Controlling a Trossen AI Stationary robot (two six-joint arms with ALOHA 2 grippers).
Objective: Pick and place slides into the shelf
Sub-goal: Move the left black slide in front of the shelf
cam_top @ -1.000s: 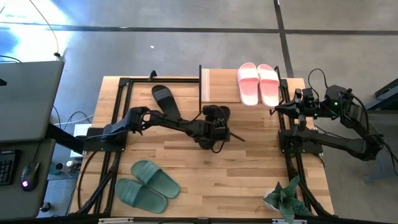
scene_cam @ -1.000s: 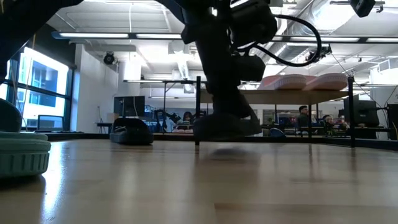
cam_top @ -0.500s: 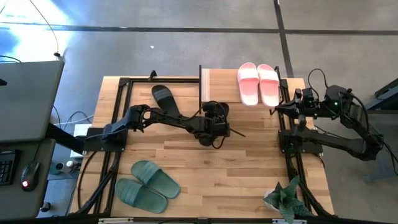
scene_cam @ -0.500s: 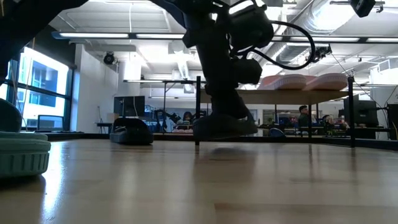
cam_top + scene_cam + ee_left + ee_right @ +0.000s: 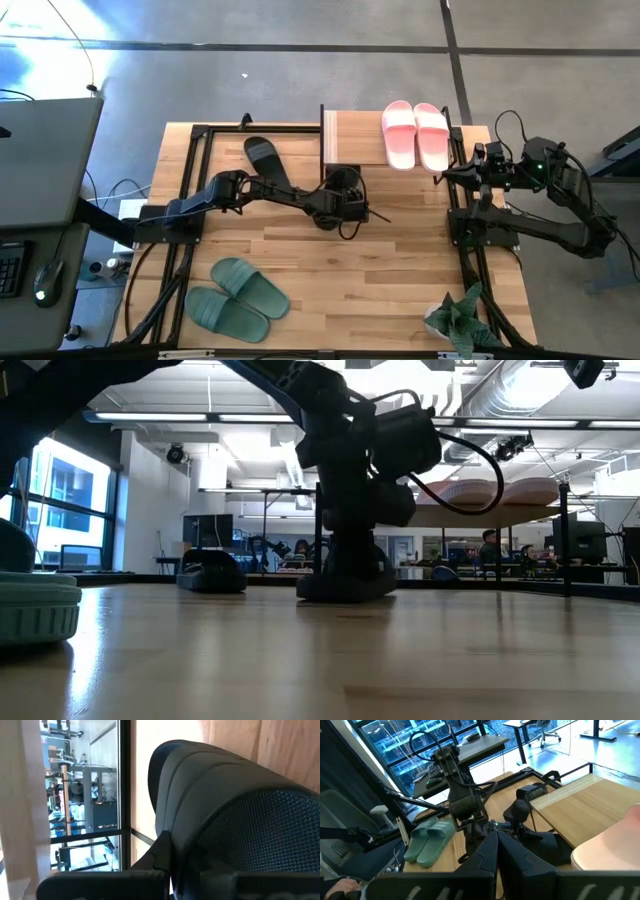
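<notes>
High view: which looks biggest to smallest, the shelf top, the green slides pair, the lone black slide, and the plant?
1. shelf top
2. green slides pair
3. and 4. lone black slide and plant look about alike, and the picture's edge cuts the plant off, so I won't rank them.

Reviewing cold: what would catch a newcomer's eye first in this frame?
The left gripper at mid-table, jaws shut on a black slide, pressing it down at the shelf's open front. Next, the pink slides lying side by side on the shelf top, then the green slides at the table's near left. The right gripper waits beside the shelf's right end.
</notes>
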